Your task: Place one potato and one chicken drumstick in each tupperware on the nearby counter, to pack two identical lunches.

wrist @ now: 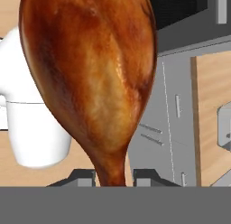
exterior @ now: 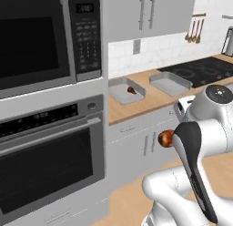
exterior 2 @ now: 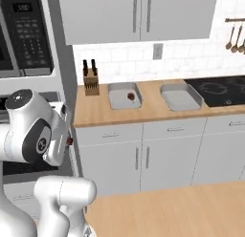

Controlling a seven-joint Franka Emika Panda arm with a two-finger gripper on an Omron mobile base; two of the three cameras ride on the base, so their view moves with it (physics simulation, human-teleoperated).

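Between the gripper's two dark fingertips, in the hand view, stands a glossy red-brown held drumstick: its thin bone end is pinched by the closed jaws at the bottom of the picture and its bulbous end swells up toward the camera. The left base view shows the same piece as a small round brown end poking out beside the dark cover of the arm's hand, held in the air in front of the grey cabinet fronts, well short of the counter. In the right base view a tiny dark red spot at the edge of the arm's white hand may be that piece; it is too small to tell. On the counter lie two shallow grey containers, side by side and apart. The left tupperware holds a second drumstick, which the right base view shows as a small dark red thing in its far right part. The right tupperware lies nearer the black stovetop. The right base view adds a wooden knife block left of the containers, against the tiled wall, while the left base view shows a microwave above a wall oven to the left of the counter.
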